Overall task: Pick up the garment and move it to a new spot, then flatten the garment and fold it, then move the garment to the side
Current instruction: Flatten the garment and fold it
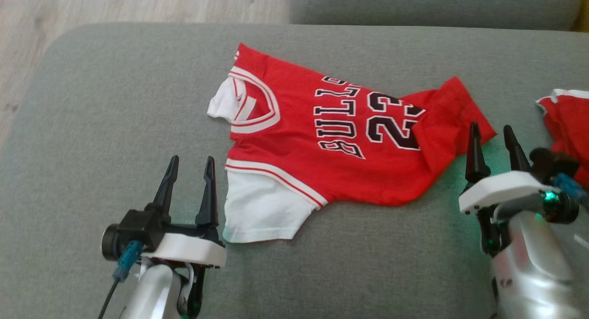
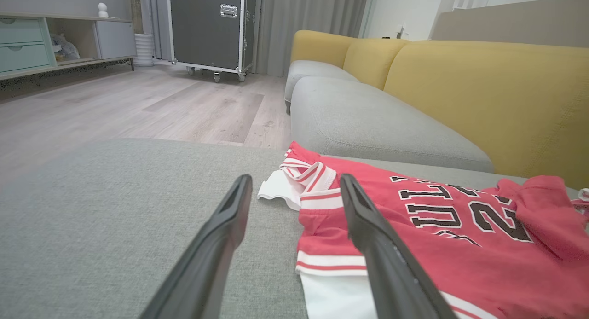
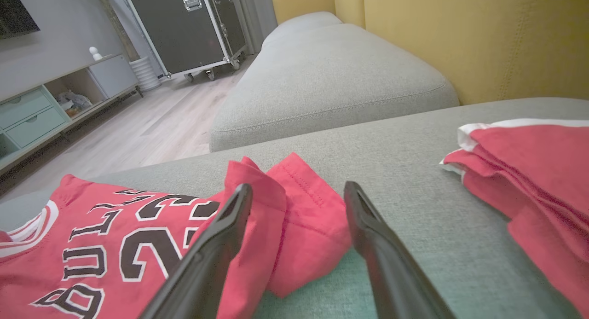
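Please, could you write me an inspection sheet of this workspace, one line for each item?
Surface: grey cushion, carrying both garments.
Job's things: red jersey lies print up, reading BULLS 23; its hem end is folded over itself.
Clutter: second red garment, at the right side of the head view.
Grippers: left gripper open beside the white sleeve; right gripper open by the hem end; neither holds anything.
Cables: blue connector with a dark cable at the left wrist.
Surroundings: wooden floor, yellow backrest, black wheeled case, sideboard.
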Controlling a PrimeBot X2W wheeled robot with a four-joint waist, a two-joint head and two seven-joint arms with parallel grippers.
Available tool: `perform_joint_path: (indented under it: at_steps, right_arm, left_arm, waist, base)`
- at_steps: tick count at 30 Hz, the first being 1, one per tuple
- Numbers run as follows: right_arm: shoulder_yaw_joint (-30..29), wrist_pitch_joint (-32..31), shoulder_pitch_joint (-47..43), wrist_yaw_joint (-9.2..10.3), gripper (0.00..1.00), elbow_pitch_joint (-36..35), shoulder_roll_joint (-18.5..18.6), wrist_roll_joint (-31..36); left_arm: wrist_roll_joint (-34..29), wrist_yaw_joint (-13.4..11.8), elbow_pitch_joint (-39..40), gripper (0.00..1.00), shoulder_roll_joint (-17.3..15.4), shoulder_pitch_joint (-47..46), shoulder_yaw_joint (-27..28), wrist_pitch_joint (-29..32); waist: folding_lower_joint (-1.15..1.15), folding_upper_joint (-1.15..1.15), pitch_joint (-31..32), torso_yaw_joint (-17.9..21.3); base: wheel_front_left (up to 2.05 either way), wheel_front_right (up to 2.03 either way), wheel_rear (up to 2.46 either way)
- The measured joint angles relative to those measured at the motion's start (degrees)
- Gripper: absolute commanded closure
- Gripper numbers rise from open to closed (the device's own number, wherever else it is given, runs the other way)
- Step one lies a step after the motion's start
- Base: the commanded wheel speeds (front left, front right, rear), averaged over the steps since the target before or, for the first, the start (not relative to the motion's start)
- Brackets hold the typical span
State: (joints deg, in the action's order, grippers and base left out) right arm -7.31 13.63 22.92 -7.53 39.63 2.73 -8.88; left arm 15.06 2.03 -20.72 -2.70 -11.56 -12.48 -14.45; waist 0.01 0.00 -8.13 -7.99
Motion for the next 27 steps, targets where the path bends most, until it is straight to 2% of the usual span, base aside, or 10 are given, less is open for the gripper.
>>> perform_joint_path:
  at_steps: [9, 16, 19, 27]
  right_arm:
    - [-6.25, -0.01, 8.05, -0.01, 0.0, 12.02, 0.14, 5.98]
    - [-3.61, 0.16, 12.36, 0.0, 0.0, 18.85, 0.15, 7.93]
    - [-2.74, 0.33, 13.47, 0.0, 0.0, 20.49, 0.19, 10.84]
    - [-3.5, 0.57, 16.08, 0.0, 0.0, 24.25, 0.26, 12.74]
  left_arm:
    - [-0.01, 0.07, -0.46, 0.0, 0.02, -0.38, -0.32, 0.0]
    - [0.0, 0.05, -0.45, 0.0, 0.02, -1.52, -0.64, 0.0]
    - [0.01, -0.01, -0.44, 0.0, 0.02, -1.75, -1.05, 0.0]
    - [0.59, -0.11, -0.48, 0.0, 0.05, -2.37, -2.34, 0.0]
  waist:
    - [0.0, 0.0, -1.84, -2.49]
    - [0.0, 0.0, -2.84, -3.06]
    - [0.0, 0.0, -3.25, -3.2]
    - [0.0, 0.0, -4.18, -4.11]
  base:
    - [0.0, 0.0, 0.0]
    - [0.0, 0.0, 0.0]
    - [0.0, 0.0, 0.0]
    - [0.0, 0.0, 0.0]
